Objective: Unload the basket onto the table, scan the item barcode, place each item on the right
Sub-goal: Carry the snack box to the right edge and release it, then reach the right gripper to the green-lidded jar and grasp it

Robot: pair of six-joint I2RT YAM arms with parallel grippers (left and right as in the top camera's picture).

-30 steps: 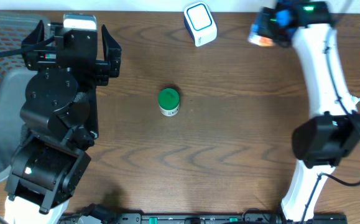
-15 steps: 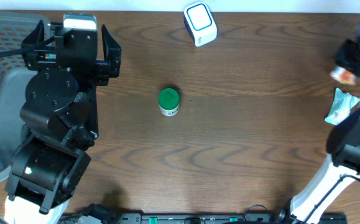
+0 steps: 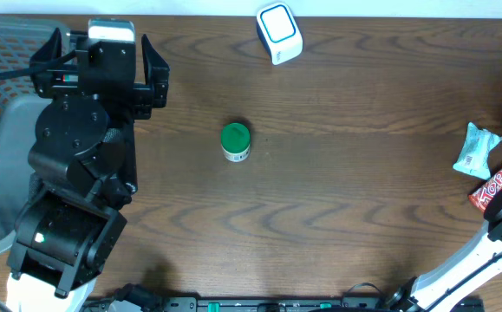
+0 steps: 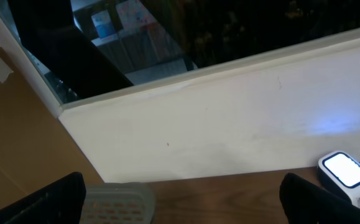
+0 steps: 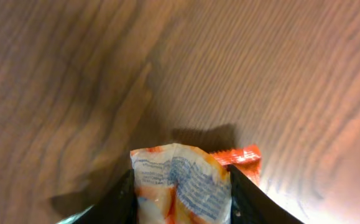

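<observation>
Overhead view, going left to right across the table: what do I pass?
left gripper → green-capped jar → scanner → pale packet → red packet

Brown wooden table; white wall

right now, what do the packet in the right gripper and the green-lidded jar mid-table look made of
Packet: thin printed film, probably plastic, judging by its creases and soft sheen. Jar: the green lid looks like smooth plastic, evenly coloured. The white body below it is too small to judge.
</observation>
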